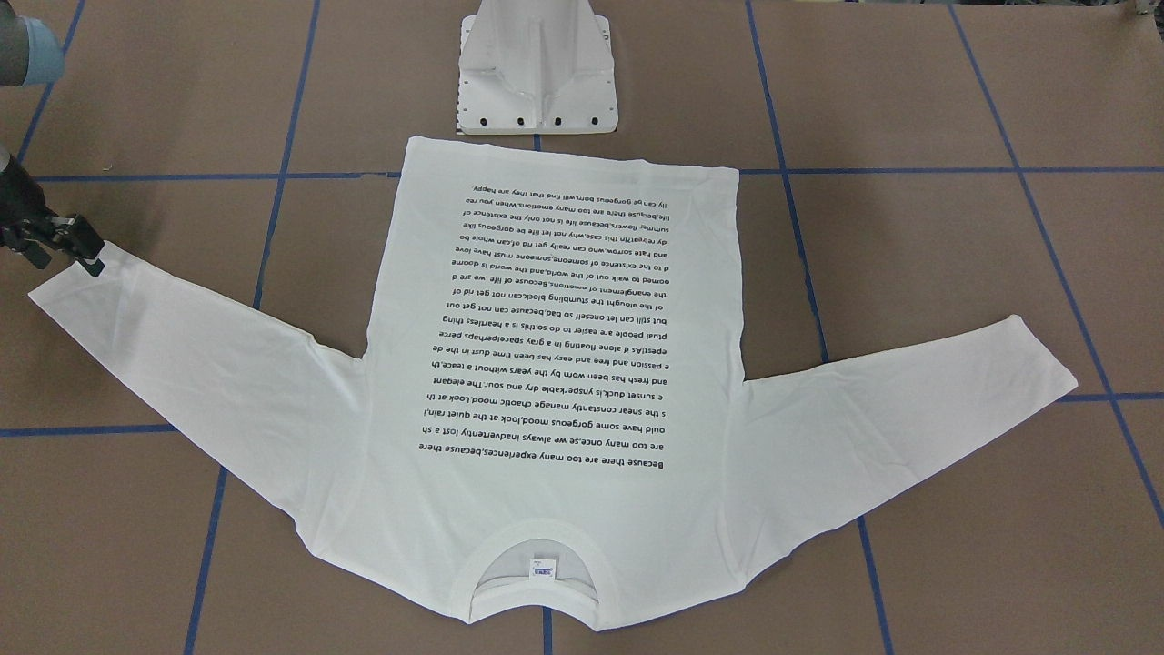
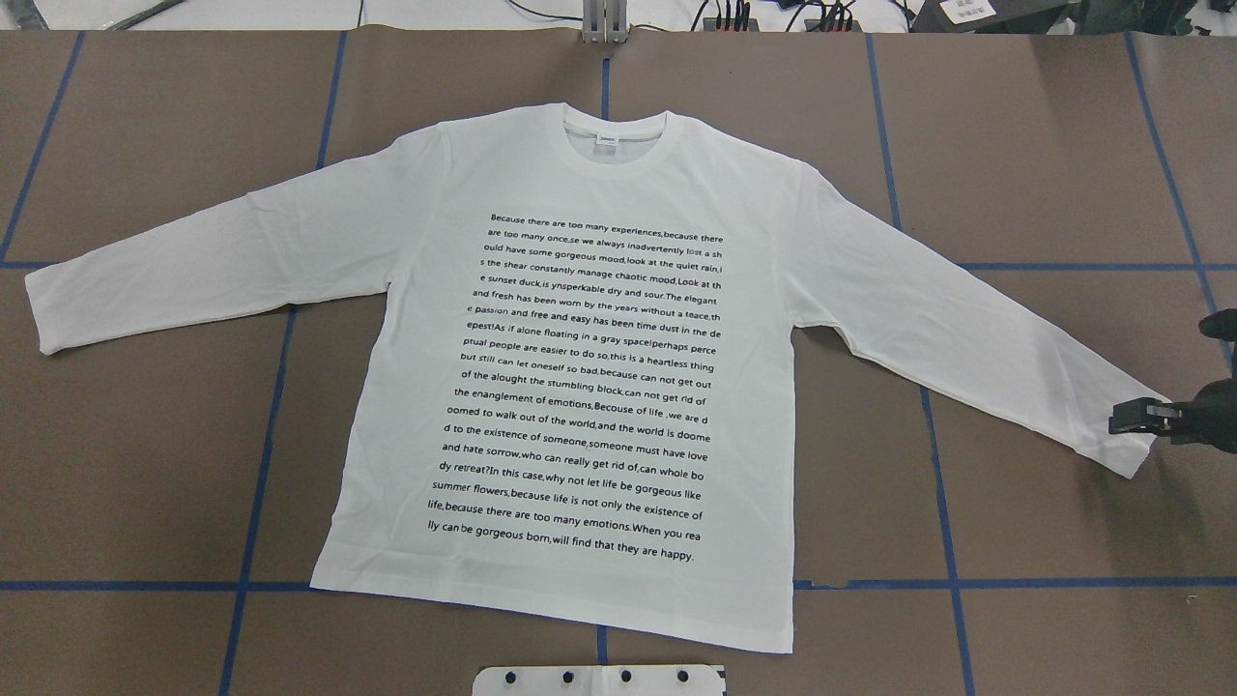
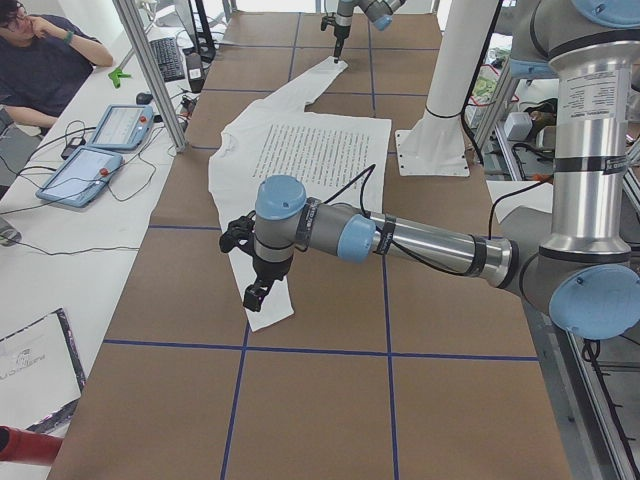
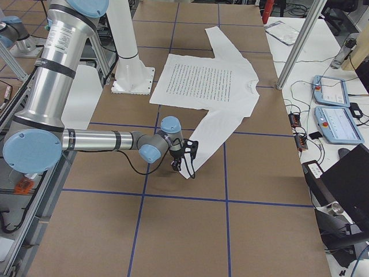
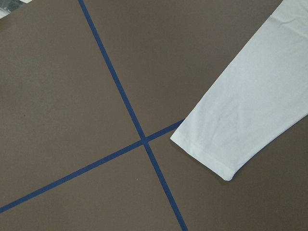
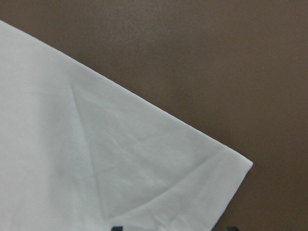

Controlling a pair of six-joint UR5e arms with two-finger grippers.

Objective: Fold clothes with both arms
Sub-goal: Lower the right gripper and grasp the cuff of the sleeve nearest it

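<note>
The white long-sleeved T-shirt (image 2: 580, 387) lies flat on the brown table, printed text up, collar (image 2: 618, 130) away from the robot and both sleeves spread. My right gripper (image 2: 1150, 418) sits low at the cuff (image 6: 192, 192) of the sleeve on the overhead view's right. Its fingers (image 6: 115, 228) stand apart, open, at the cuff's edge. My left gripper (image 3: 255, 290) shows only in the exterior left view, hovering by the other cuff (image 5: 216, 154). I cannot tell whether it is open or shut. The left wrist view looks down on that cuff from a height.
The white pedestal base (image 1: 536, 73) stands just behind the shirt's hem. Blue tape lines (image 2: 271, 406) grid the table. A seated person (image 3: 40, 50) and tablets (image 3: 100, 140) are at a side bench beyond the table's far edge.
</note>
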